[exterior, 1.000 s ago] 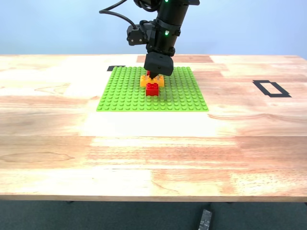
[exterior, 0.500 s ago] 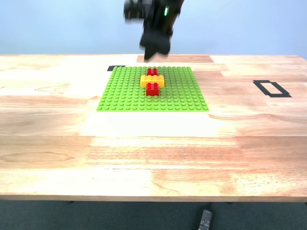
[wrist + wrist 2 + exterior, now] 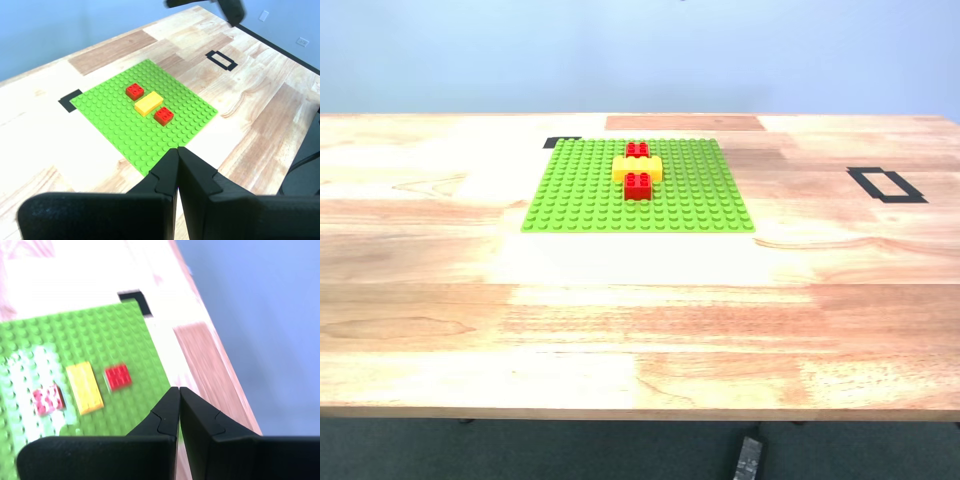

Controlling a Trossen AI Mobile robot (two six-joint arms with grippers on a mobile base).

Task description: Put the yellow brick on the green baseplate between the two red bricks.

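The green baseplate (image 3: 580,190) lies flat on the far half of the table. On it the yellow brick (image 3: 637,168) sits studded down between the two red bricks (image 3: 637,150) (image 3: 638,186), with a small gap to each. No arm shows in the exterior view. My first gripper (image 3: 177,150) is shut and empty, high above the baseplate (image 3: 115,115), well away from the yellow brick (image 3: 148,103). My second gripper (image 3: 178,390) is also shut and empty; its view is blurred, and the yellow brick (image 3: 85,387) and a red brick (image 3: 118,376) lie below it.
A black tape rectangle (image 3: 886,185) marks the table at the exterior view's right. A short black tape mark (image 3: 561,142) sits at the baseplate's far corner, next to a darker wood patch (image 3: 684,122). Part of the other arm (image 3: 220,6) hangs above the table.
The arm that stood over the bricks has lifted up and out of the exterior view. The yellow brick stays on the baseplate between the red bricks.
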